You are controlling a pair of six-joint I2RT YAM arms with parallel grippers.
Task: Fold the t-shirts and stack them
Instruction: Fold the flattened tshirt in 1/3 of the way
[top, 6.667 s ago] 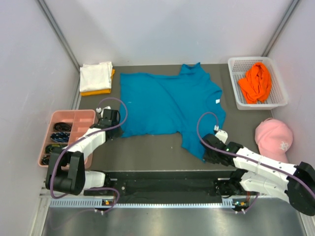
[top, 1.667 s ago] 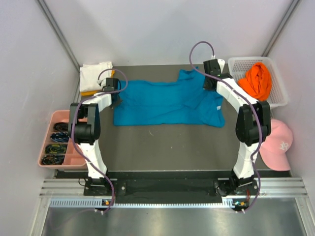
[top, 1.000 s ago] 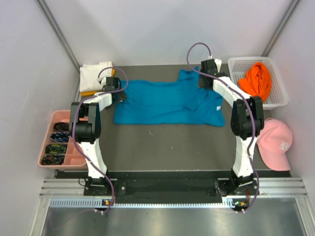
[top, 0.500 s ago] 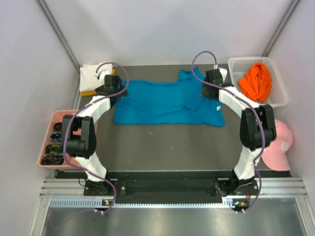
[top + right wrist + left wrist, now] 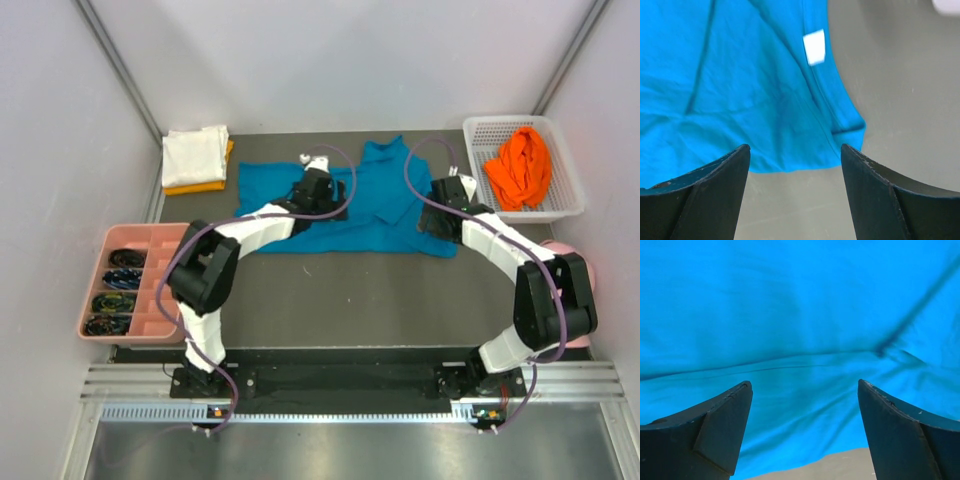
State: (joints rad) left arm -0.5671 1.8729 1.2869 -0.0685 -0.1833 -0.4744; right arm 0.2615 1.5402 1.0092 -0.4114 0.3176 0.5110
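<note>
Four t-shirts on the bench (image 5: 340, 290), with the teal-blue t-shirt (image 5: 375, 205) lying at the rear middle.
The left fingers (image 5: 715, 435) and right fingers (image 5: 715, 190) stand apart and empty just above its cloth, and both arms reach across it. At rear left, one white t-shirt (image 5: 195, 155) lies folded on one yellow-orange t-shirt (image 5: 195, 187). One bright orange t-shirt (image 5: 520, 168) is crumpled in the white basket (image 5: 480, 205) at rear right. One pink tray (image 5: 150, 238) sits at the left.

End effector (image 5: 793, 148) spread wide over teal shirt (image 5: 740, 90) hem; white tag (image 5: 814, 46) visible.

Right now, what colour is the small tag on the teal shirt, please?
White tag; clearest in the right wrist view.
</note>
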